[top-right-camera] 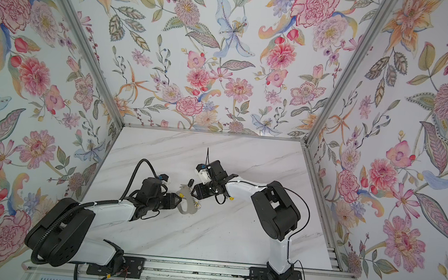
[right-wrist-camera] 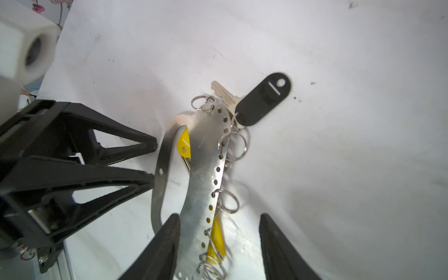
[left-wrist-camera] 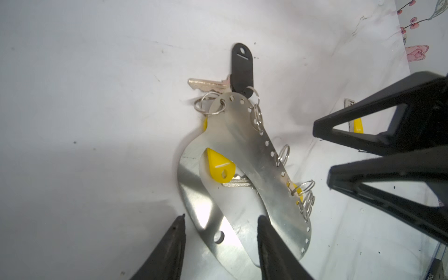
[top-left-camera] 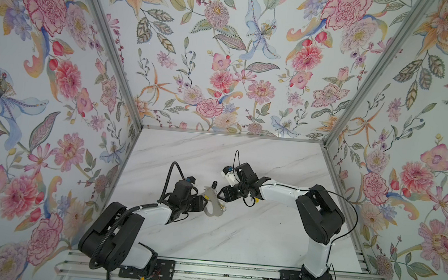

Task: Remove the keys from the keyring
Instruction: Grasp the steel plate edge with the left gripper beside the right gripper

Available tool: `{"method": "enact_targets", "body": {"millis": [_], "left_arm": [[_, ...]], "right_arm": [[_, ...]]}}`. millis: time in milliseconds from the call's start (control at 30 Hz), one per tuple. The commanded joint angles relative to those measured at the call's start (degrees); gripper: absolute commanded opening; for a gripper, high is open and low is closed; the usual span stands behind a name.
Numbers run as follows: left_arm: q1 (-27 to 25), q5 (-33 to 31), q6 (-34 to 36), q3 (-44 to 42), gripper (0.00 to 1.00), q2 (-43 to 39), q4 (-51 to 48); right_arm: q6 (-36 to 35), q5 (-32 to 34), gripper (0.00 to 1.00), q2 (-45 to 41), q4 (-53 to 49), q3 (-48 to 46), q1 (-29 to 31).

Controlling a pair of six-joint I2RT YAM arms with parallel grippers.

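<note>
The keyring point(left-wrist-camera: 242, 150) is a flat silver plate with a row of holes. It lies mid-table in both top views point(top-left-camera: 213, 204) point(top-right-camera: 188, 204). Small wire rings hang along its edge. A silver key point(left-wrist-camera: 208, 84) with a black tag point(left-wrist-camera: 242, 68) sits at its narrow end. A yellow-tagged key point(left-wrist-camera: 220, 167) shows through its big opening. My left gripper point(left-wrist-camera: 220, 218) is open, its fingers either side of the thin strip. My right gripper point(right-wrist-camera: 219, 217) is open just short of the holed edge. The two grippers face each other across the plate.
One yellow-tagged key point(left-wrist-camera: 357, 126) lies loose on the white marble table point(top-left-camera: 243, 153), under my right arm point(top-left-camera: 257, 200). Floral walls close the left, back and right sides. An aluminium rail point(top-left-camera: 219, 273) with both arm bases runs along the front.
</note>
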Motion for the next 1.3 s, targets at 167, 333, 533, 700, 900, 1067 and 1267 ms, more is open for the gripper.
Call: {"method": "enact_targets", "body": {"millis": [167, 333, 533, 700, 900, 1067, 1267], "left_arm": [[0.0, 1.62, 0.68, 0.21, 0.5, 0.79, -3.22], [-0.03, 2.38, 0.52, -0.16, 0.49, 1.82, -1.95], [0.04, 3.23, -0.09, -0.6, 0.47, 2.81, -0.25], [0.74, 4.17, -0.56, -0.49, 0.48, 1.09, 0.36], [1.83, 5.03, -0.56, -0.1, 0.48, -1.73, -0.01], [2.27, 6.07, -1.0, -0.84, 0.47, -1.76, 1.27], [3.01, 4.4, 0.39, -0.07, 0.47, -4.83, -2.32]], "right_arm": [[-0.78, -4.88, 0.53, 5.95, -1.98, 4.08, 2.2], [0.69, -10.02, 0.51, 8.1, 0.06, 4.76, 2.91], [5.65, -16.51, 0.47, 5.64, 7.68, 1.8, 2.49], [12.59, -21.58, 0.4, 3.01, 17.65, -1.86, 1.7], [15.65, -23.36, 0.35, 3.44, 22.05, -3.43, 1.26], [16.53, -23.01, 0.34, 5.23, 22.92, -3.15, 1.89], [16.09, -21.87, 0.19, 5.15, 21.67, -3.42, 1.18]]}}
